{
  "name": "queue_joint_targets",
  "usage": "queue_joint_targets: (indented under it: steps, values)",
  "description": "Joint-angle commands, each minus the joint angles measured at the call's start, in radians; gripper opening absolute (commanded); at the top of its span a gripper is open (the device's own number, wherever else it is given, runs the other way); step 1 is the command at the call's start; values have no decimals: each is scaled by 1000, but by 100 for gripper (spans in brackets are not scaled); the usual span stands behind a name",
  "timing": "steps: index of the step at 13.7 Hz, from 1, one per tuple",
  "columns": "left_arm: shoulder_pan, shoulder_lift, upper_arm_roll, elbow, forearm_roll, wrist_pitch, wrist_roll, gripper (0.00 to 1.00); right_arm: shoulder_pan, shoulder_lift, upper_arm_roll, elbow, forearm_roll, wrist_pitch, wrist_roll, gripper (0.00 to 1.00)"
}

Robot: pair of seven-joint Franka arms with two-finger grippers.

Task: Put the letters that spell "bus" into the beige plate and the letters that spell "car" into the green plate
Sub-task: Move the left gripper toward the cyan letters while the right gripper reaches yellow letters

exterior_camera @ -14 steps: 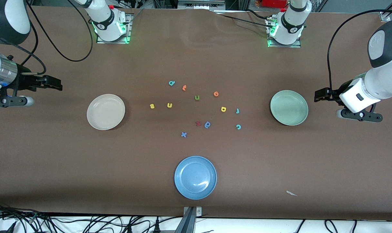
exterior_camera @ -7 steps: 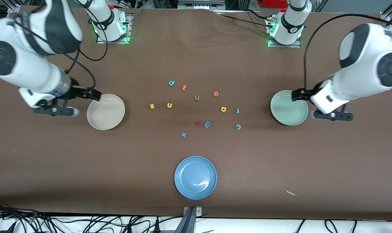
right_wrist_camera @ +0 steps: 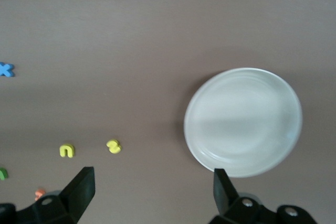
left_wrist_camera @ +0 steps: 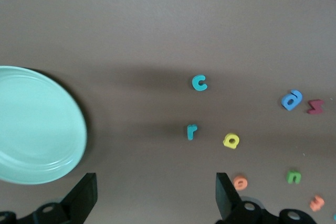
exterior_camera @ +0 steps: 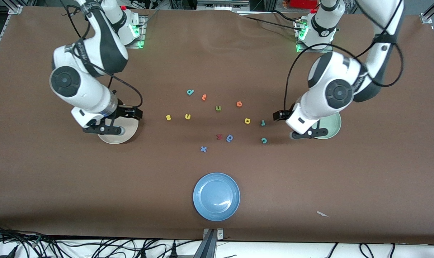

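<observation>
Both pincers hang wide open and empty, the left pincer (exterior_camera: 277,115) beside the green plate (exterior_camera: 332,126), the right pincer (exterior_camera: 139,113) over the beige plate (exterior_camera: 122,138), all letters (exterior_camera: 217,118) loose on the bench (exterior_camera: 217,53) between the two plates.

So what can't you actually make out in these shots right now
- Front view: most of the green plate is covered by the left arm.
- Front view: part of the beige plate is covered by the right arm's wrist.
- Left wrist view: the green plate's edge is cut off by the frame.
- Both wrist views: only the fingertips show, left gripper, right gripper.
</observation>
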Motion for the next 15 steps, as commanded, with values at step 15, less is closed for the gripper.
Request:
queue_joint_targets:
  steps: [15]
  values:
    - [-79,189,3,-137,-42,378,-219,67,-6,136,177,-357,-151,588,270,100]
